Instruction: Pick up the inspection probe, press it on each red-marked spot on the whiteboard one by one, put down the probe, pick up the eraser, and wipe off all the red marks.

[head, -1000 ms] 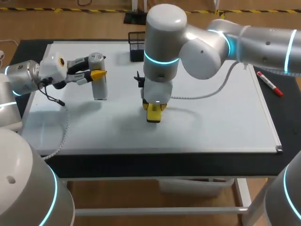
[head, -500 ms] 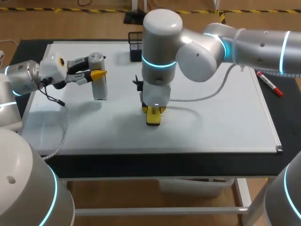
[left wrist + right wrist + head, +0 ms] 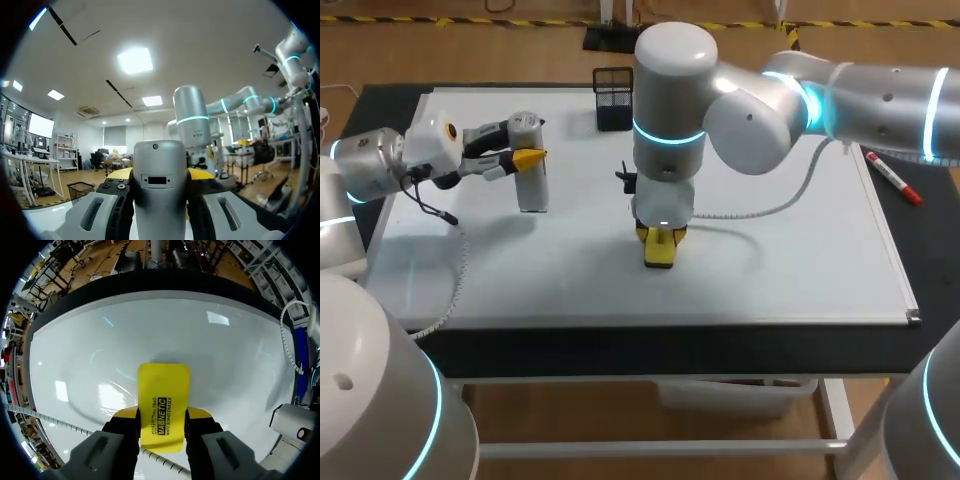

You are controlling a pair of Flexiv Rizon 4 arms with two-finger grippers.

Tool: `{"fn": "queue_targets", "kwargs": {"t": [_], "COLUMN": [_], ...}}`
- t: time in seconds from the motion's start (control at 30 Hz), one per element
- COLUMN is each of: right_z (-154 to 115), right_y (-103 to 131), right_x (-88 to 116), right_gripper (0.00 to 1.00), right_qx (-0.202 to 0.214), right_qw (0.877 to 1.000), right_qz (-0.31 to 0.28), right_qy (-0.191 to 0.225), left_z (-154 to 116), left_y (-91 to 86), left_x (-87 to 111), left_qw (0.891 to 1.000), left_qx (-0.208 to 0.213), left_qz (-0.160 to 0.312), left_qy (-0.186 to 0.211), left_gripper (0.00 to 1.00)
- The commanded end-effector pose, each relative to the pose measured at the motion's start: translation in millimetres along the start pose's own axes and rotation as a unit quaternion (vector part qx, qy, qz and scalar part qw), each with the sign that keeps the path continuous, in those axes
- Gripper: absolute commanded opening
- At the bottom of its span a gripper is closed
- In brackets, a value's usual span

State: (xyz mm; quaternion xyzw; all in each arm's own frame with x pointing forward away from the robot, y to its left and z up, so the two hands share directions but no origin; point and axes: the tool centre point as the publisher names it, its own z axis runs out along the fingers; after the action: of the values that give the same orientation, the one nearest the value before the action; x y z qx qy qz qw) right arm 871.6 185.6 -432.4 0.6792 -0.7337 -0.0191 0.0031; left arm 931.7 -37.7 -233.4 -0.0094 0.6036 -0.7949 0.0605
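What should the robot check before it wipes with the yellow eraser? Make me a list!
1. Grip of right end effector on eraser: ok.
2. The eraser over the whiteboard: ok.
3. The eraser pressing on the board: cannot tell.
4. Red marks left to wipe: cannot tell; none show, but the arm hides some board.
5. The probe put down: not ok; left end effector holds it.
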Motion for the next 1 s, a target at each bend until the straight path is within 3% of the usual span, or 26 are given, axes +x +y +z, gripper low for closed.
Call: {"fn": "queue_targets", "kwargs": {"t": [0.03, 0.63, 0.83, 1.0], "right_z": [2, 0, -11, -27], "right_y": [1, -5, -6, -13], "right_x": [15, 53, 48, 30], "right_gripper": [0.00, 0.00, 0.00, 0.00], "right_qx": [0.003, 0.002, 0.012, 0.030], "right_qw": [1.000, 0.999, 0.999, 0.999], "right_qz": [0.004, 0.037, 0.035, 0.020], "right_qy": [-0.002, 0.008, 0.011, -0.002], "left_z": [1, 1, 1, 1], "left_y": [-0.1, -0.1, -0.1, -0.1], "left_x": [0.0, 0.0, 0.0, 0.0], "left_qw": [1.000, 1.000, 1.000, 1.000], "left_qx": [0.001, 0.001, 0.001, 0.001], "left_qz": [0.001, 0.001, 0.001, 0.001], "left_qy": [0.000, 0.000, 0.000, 0.000], "left_gripper": [0.00, 0.00, 0.00, 0.00]}}
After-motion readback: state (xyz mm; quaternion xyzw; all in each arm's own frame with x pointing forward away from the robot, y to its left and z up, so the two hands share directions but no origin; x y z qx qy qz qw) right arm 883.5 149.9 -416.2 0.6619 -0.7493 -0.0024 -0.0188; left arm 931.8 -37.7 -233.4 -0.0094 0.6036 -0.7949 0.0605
